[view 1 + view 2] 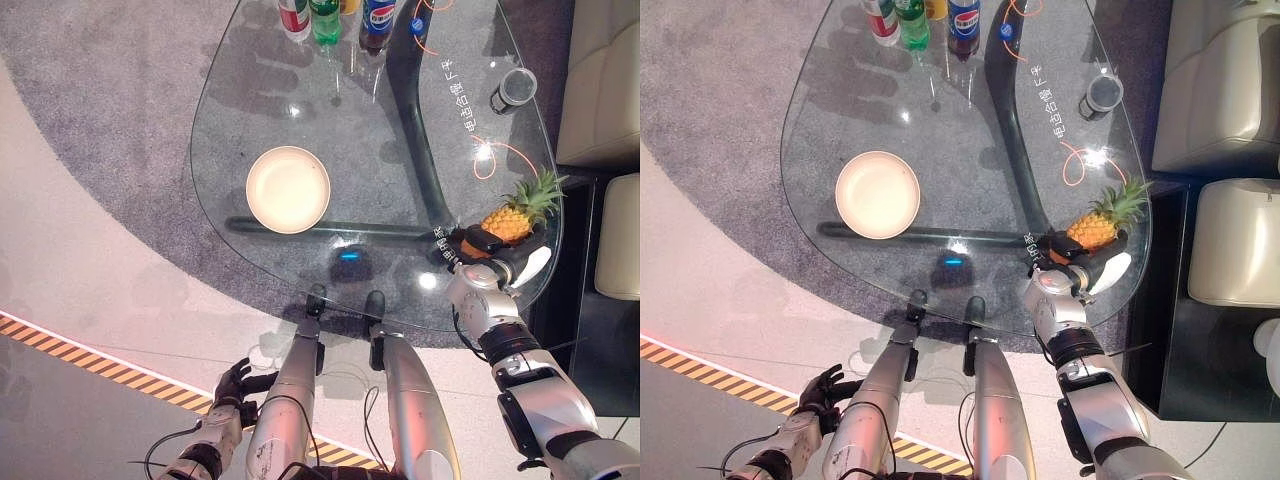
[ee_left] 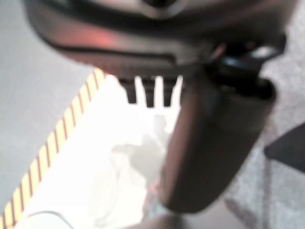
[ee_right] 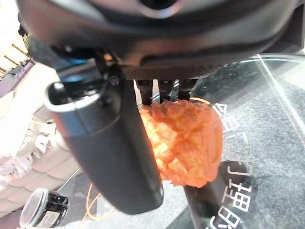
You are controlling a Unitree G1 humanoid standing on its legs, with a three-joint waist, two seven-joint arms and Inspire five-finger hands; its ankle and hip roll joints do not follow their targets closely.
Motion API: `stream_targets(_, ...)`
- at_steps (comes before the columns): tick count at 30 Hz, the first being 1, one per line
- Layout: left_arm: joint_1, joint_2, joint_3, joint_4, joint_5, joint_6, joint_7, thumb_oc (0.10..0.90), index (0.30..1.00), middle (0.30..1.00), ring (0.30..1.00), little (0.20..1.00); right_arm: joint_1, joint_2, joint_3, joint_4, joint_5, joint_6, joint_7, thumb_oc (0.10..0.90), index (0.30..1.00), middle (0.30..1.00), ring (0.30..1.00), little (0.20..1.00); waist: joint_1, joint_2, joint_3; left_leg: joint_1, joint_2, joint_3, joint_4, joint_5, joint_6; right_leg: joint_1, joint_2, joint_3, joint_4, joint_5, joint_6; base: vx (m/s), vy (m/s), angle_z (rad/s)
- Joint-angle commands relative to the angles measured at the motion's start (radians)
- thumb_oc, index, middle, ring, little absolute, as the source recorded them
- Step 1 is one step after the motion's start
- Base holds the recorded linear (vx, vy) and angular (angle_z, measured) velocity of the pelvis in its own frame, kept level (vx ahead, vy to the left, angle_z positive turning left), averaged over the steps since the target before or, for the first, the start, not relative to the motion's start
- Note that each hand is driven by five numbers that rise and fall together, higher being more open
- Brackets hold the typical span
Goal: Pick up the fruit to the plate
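The left hand (image 1: pixel 232 385) hangs low beside the robot, off the table's near edge and over the pale floor, fingers loosely curled with nothing in them. A yellow-and-black striped floor tape (image 1: pixel 60 344) runs just beside it.

The right hand (image 1: pixel 1072 262) rests at the near right edge of the glass table (image 1: pixel 840 120). Its dark fingers and thumb are open around the body of the pineapple (image 1: pixel 1095 226), not yet grasping it. In the right wrist view the pineapple's orange, knobbed, diamond-patterned rind (image 3: pixel 186 143) sits directly between the thumb and the row of fingers. The green spiky crown points away from the hand, toward the far right.

The plate (image 1: pixel 288 189) lies well apart from the right hand, to its left, on the glass. It is round, shallow, cream-coloured and smooth, and holds nothing.

The table top is clear glass with a rounded triangular outline; a dark curved frame (image 1: pixel 415 150) shows beneath it, over a grey carpet (image 1: pixel 120 110).

Beyond the right hand, farther along the right edge, stands a small round dark-rimmed cup (image 1: pixel 1104 96); its contents cannot be made out. At the far end of the table stands a cluster of drink bottles (image 1: pixel 325 20), upright and close together.

Right of the table are cream upholstered seats (image 1: pixel 1230 240).
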Motion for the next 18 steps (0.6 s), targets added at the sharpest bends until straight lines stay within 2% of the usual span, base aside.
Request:
stream_targets(1, 0.059, -0.037, -0.032, -0.032, -0.029, 0.012, 0.023, 0.800, 0.900, 0.900, 0.900, 0.900, -0.016, -0.032, 0.003, -0.007, 0.086, -0.020, 0.002, 0.800, 0.900, 0.900, 0.900, 0.900, 0.013, 0.023, -0.022, -0.046, -0.061, 0.053, 0.119, -0.065, 0.079, 0.036, -0.011, 0.006, -0.135, 0.100, 0.012, 0.00, 0.000, 0.00)
stream_targets(3, 0.059, -0.037, -0.036, -0.037, -0.032, 0.011, 0.025, 0.800, 0.900, 0.900, 0.900, 0.900, -0.017, -0.031, 0.002, -0.002, 0.106, -0.028, 0.023, 0.800, 0.900, 0.900, 0.900, 0.900, 0.014, 0.024, -0.022, -0.047, -0.061, 0.052, 0.118, -0.065, 0.079, 0.034, -0.012, 0.005, -0.135, 0.100, 0.013, 0.00, -0.002, 0.04)
stream_targets(4, 0.055, -0.036, -0.037, -0.043, -0.033, 0.011, 0.029, 0.800, 0.900, 0.900, 0.900, 0.900, -0.019, -0.027, 0.002, -0.002, 0.129, -0.061, 0.068, 0.800, 0.900, 0.900, 0.900, 0.900, 0.013, 0.024, -0.022, -0.053, -0.063, 0.050, 0.115, -0.058, 0.078, 0.027, -0.012, 0.004, -0.136, 0.105, 0.013, 0.00, -0.002, 0.05)
stream_targets(9, 0.058, -0.036, -0.037, -0.058, -0.031, 0.019, 0.039, 0.800, 0.900, 0.900, 0.900, 0.900, -0.023, -0.020, 0.001, -0.017, 0.111, -0.085, 0.105, 0.800, 0.900, 0.900, 0.900, 0.900, 0.015, 0.024, -0.022, -0.052, -0.063, 0.049, 0.116, -0.058, 0.077, 0.026, -0.012, 0.004, -0.133, 0.104, 0.014, 0.00, -0.001, 0.02)
stream_targets(10, 0.061, -0.035, -0.040, -0.060, -0.033, 0.020, 0.040, 0.800, 0.900, 0.900, 0.900, 0.900, -0.025, -0.021, -0.002, -0.022, 0.113, -0.087, 0.114, 0.416, 0.571, 0.571, 0.571, 0.516, 0.017, 0.025, -0.022, -0.048, -0.062, 0.049, 0.118, -0.064, 0.077, 0.030, -0.011, 0.004, -0.130, 0.098, 0.015, 0.01, -0.001, 0.03)
stream_targets(12, 0.061, -0.034, -0.040, -0.063, -0.034, 0.023, 0.041, 0.800, 0.900, 0.900, 0.900, 0.900, -0.034, -0.027, -0.008, -0.020, 0.115, -0.087, 0.127, 0.103, 0.302, 0.302, 0.302, 0.203, 0.018, 0.024, -0.022, -0.048, -0.062, 0.048, 0.119, -0.065, 0.077, 0.030, -0.011, 0.003, -0.128, 0.097, 0.015, 0.01, 0.000, 0.04)
stream_targets(18, 0.062, -0.027, -0.037, -0.066, -0.039, 0.017, 0.027, 0.800, 0.900, 0.900, 0.900, 0.900, -0.069, -0.059, -0.024, -0.008, 0.110, -0.066, 0.144, 0.100, 0.300, 0.300, 0.300, 0.200, 0.020, 0.024, -0.022, -0.057, -0.063, 0.045, 0.118, -0.060, 0.078, 0.019, -0.011, 0.003, -0.127, 0.103, 0.016, 0.00, 0.000, 0.00)
